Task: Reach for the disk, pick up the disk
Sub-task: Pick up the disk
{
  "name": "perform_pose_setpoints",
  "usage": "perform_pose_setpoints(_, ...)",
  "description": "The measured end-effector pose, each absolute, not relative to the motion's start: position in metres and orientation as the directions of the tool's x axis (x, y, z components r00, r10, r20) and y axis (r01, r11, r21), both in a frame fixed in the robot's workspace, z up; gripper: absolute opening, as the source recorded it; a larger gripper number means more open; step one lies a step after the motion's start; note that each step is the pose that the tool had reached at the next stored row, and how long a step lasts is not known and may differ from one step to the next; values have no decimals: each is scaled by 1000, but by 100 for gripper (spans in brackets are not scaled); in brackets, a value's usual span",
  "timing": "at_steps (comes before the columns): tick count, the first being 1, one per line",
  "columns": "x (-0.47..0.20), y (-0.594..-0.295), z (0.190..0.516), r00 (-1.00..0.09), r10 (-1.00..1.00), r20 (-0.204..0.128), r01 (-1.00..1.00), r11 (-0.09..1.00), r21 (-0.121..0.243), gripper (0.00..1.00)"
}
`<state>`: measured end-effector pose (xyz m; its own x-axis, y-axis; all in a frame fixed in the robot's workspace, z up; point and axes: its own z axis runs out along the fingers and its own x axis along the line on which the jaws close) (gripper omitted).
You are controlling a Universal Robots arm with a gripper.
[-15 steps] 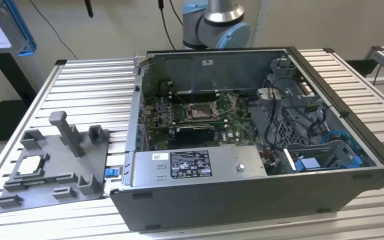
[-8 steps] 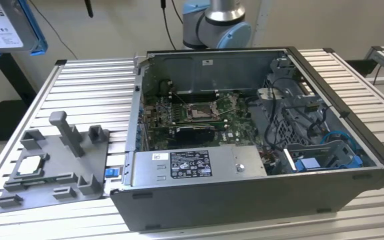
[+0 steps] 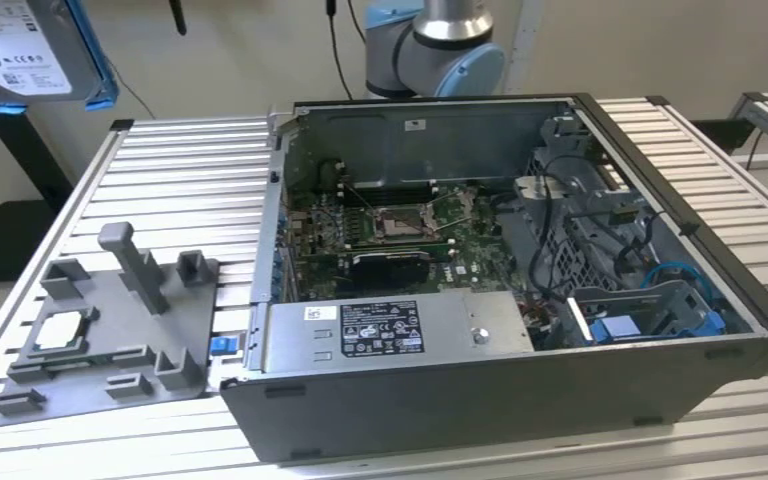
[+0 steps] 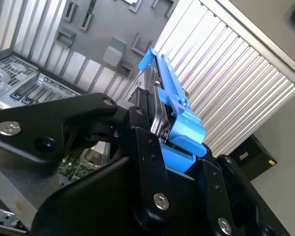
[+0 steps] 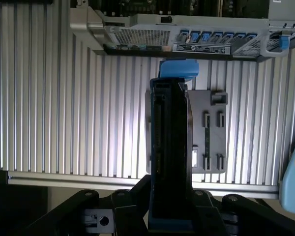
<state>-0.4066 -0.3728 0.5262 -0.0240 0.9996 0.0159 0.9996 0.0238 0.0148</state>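
Gripper [image 5: 170,199] clamps disk [image 5: 169,123] edge-on — long axis fwd.

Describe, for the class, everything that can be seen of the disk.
The disk is a flat rectangular drive, silver-grey metal by its look, with a white label printed in black and a bright blue plastic frame around its edges. It is off the table, held high at the exterior view's left with its label towards that camera. In both wrist views it shows edge-on, clamped in the black hand above the ribbed table top, and a blue tab juts from its far end. Nothing else touches it.
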Motion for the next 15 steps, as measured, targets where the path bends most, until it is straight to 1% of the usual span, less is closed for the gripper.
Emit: perform_pose_setpoints(15,-371,-373,526,-24,1000,16,1000,24,15,0)
